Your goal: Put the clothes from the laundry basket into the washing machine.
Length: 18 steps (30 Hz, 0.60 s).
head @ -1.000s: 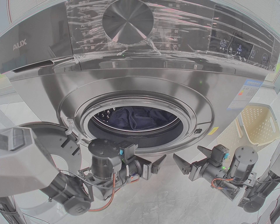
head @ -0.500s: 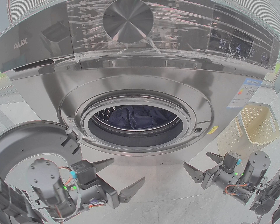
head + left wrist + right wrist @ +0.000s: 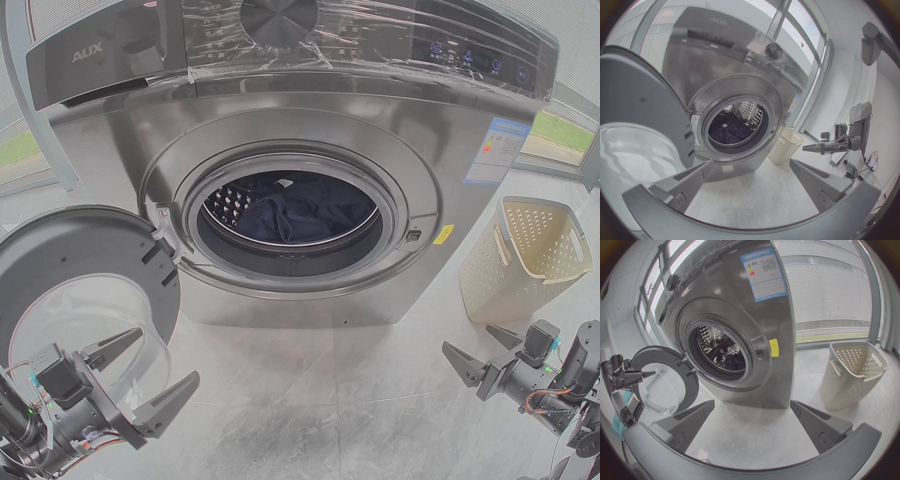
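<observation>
Head cam sits farther back now, and my L gripper (image 3: 164, 356) is off the drum mouth, low in front of the open door (image 3: 69, 244). I see both 2 claws spread wide, holding nothing. R gripper (image 3: 469, 339) hangs near the laundry basket (image 3: 487, 275). Dark clothes (image 3: 300, 209) lie inside the washing machine (image 3: 312, 119) drum.

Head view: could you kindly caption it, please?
Clothes inside washing machine, laundry basket beside, left gripper and right gripper open.
</observation>
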{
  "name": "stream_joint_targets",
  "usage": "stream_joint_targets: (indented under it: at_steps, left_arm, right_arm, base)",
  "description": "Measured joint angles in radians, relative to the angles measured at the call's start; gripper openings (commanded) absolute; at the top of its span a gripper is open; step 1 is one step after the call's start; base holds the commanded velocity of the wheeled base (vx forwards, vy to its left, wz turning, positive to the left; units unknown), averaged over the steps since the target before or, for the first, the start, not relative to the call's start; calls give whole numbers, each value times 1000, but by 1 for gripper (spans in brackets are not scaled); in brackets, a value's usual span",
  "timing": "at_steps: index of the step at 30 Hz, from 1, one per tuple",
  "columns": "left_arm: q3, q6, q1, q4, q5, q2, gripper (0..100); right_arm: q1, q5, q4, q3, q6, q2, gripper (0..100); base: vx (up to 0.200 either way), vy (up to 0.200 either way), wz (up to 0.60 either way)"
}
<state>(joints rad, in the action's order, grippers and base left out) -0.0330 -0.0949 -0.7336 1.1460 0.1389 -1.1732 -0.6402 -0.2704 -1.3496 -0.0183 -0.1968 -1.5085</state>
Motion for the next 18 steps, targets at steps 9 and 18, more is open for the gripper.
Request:
stream_joint_targets:
  at_steps: [9,18]
  left_arm:
    - [15,21,133,-234,-12,262,100]
    - [16,27,318,-589,-58,583,100]
  right_arm:
    - [29,2,405,1,-17,280,100]
    - [145,6,760,1,8,671,100]
  base:
    - [-200,0,0]
    - [-111,0,0]
